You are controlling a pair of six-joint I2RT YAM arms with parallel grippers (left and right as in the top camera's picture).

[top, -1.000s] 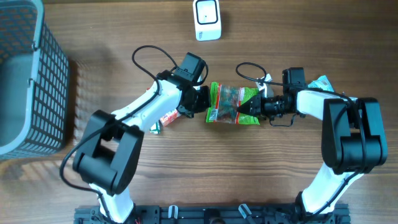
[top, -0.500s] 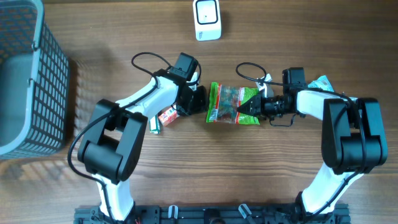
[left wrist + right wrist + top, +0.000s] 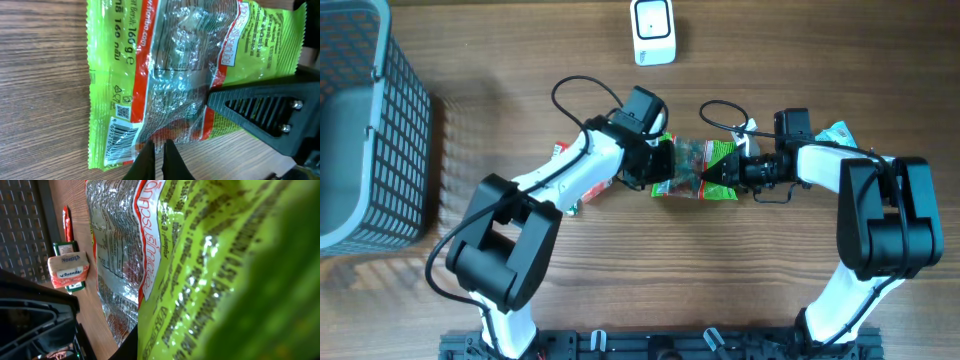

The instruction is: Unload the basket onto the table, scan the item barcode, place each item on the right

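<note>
The item is a green and clear snack bag [image 3: 695,155] lying flat in the middle of the table. Its barcode [image 3: 122,142] shows face up in one corner, close to my left gripper. My left gripper [image 3: 665,163] is shut, and its fingertips [image 3: 150,152] rest at the bag's left end with nothing between them. From the other side, my right gripper [image 3: 712,177] is shut on the bag's right end, and the bag [image 3: 200,255] fills the right wrist view. The white scanner [image 3: 653,32] stands at the far edge of the table, apart from both arms.
A grey mesh basket [image 3: 370,130] takes up the left side. A small red and white packet [image 3: 588,188] and a green one lie by the left arm. A teal packet [image 3: 835,130] lies behind the right arm.
My left gripper pulled slightly left, then came back right, and now sits over the bag's left end. The right gripper and the bag have not moved.
</note>
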